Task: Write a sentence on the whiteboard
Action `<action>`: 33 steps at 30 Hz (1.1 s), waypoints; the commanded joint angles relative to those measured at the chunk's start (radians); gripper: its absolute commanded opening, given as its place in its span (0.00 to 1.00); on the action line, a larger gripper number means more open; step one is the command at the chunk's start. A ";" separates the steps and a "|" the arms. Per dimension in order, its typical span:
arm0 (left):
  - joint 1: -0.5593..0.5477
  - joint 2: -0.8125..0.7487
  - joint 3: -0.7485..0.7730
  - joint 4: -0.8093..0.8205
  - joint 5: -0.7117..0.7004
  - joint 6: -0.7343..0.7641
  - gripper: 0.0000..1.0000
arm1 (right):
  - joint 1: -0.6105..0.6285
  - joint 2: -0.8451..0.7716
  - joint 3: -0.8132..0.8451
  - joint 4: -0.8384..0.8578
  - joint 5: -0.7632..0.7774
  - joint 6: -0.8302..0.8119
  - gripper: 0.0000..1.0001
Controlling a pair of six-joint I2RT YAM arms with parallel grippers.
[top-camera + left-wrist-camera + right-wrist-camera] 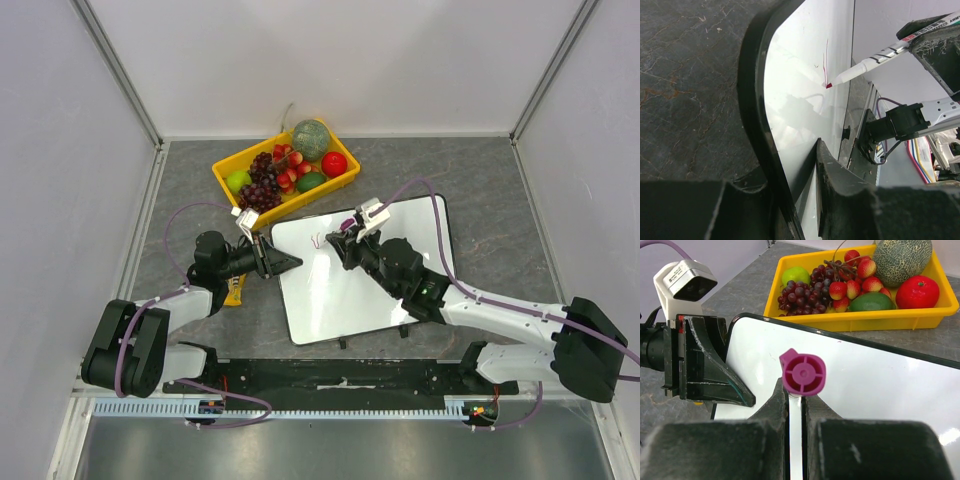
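While it is held tilted off the desk at the centre, the whiteboard [335, 295] looks light, stiff and glossy-slick, best held by its thin rim.
Left fingers [288, 262]: clenched on its 9 o'clock edge.
Right fingers [352, 243]: clenched on the marker [867, 64], tip touching the board toward 11 o'clock.
Fruit tray [865, 320]: at 12 o'clock.

The left arm [130, 345] and the right arm [510, 318] are built of white tubes and chunky black joints. A purple cable [170, 230] loops along each. A small white camera box [684, 281] with a dark lens sits on each wrist. The fingers [774, 407] are matte black wedges with scuffed, whitish edges. Both bases sit on a black rail [340, 372].
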 commanded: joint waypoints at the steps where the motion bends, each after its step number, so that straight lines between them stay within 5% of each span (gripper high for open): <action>1: -0.017 0.027 -0.014 -0.066 -0.039 0.184 0.02 | 0.000 -0.001 -0.036 -0.052 0.019 -0.007 0.00; 33: -0.018 0.027 -0.012 -0.066 -0.040 0.186 0.02 | 0.002 -0.090 -0.024 -0.102 -0.085 0.013 0.00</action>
